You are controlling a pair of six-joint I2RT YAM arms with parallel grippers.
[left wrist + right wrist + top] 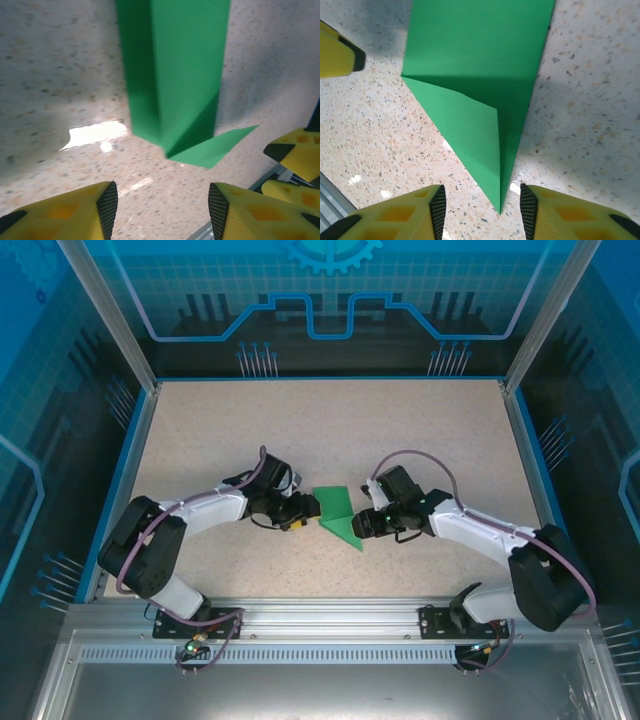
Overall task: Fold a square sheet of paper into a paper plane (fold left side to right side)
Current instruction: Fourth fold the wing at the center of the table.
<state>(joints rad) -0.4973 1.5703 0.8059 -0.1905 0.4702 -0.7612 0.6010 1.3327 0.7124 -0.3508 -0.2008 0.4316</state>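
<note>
The square sheet of paper [337, 513] lies on the speckled table as a creased green shape that narrows to a point toward the near right. My left gripper [308, 510] sits just left of it. In the left wrist view the paper [172, 75] lies ahead of the left gripper [162, 207], whose jaws are open over bare table. My right gripper [358, 523] is at the paper's pointed end. In the right wrist view the paper's [475, 75] tip reaches between the open jaws of the right gripper [480, 210] without touching either pad.
The speckled table [250, 430] has a blue rim and transparent enclosure walls on three sides. An aluminium rail [320, 625] carrying both arm bases runs along the near edge. Two yellow fingers of the right gripper [295, 155] show at the right of the left wrist view.
</note>
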